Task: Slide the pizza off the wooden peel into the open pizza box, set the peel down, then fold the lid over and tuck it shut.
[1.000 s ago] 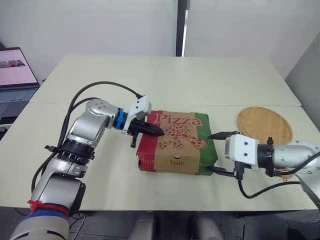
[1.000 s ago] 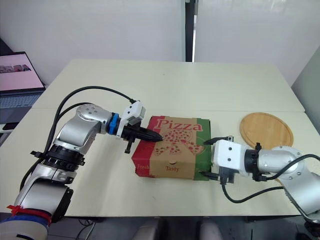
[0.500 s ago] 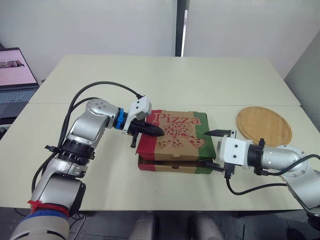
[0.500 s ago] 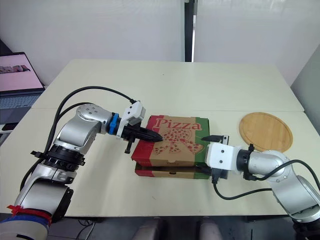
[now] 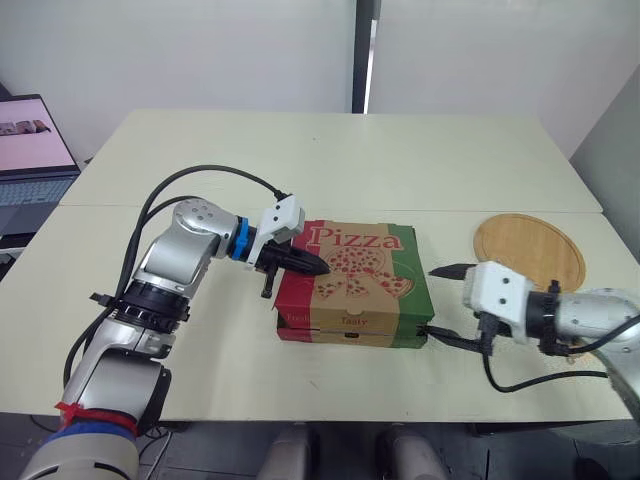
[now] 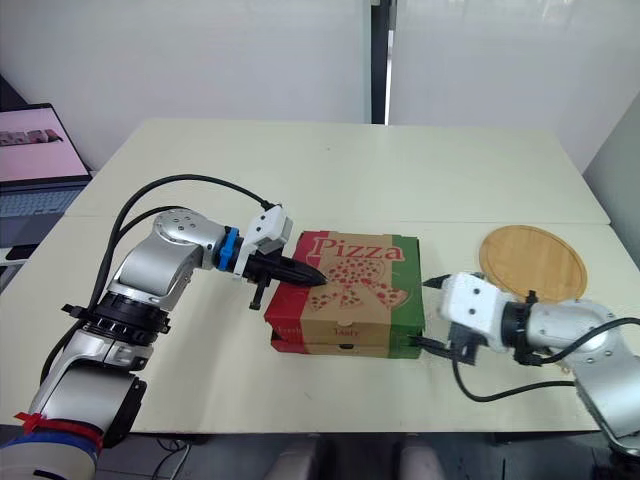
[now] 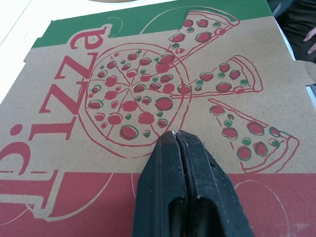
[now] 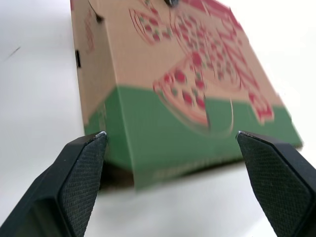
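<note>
The pizza box (image 5: 355,285) lies mid-table with its printed lid down over the base. My left gripper (image 5: 318,265) is shut, and its fingers (image 7: 177,177) press on the lid near the box's left edge, just under the pizza drawing. My right gripper (image 5: 437,302) is open, a little to the right of the box, with its two fingertips (image 8: 96,140) spread wider than the green side wall (image 8: 197,143) and touching nothing. The round wooden peel (image 5: 528,248) lies flat on the table at the far right, behind my right arm.
A laptop (image 5: 30,150) stands open on a side table at the far left. The table (image 5: 330,160) stretches bare behind the box, with a seam running across it. A black cable loops from my left arm above the table.
My right gripper has drawn back to the right, away from the box's side. The lid, lifted with a gap half a second ago, now sits down on the base. My left gripper has held still.
</note>
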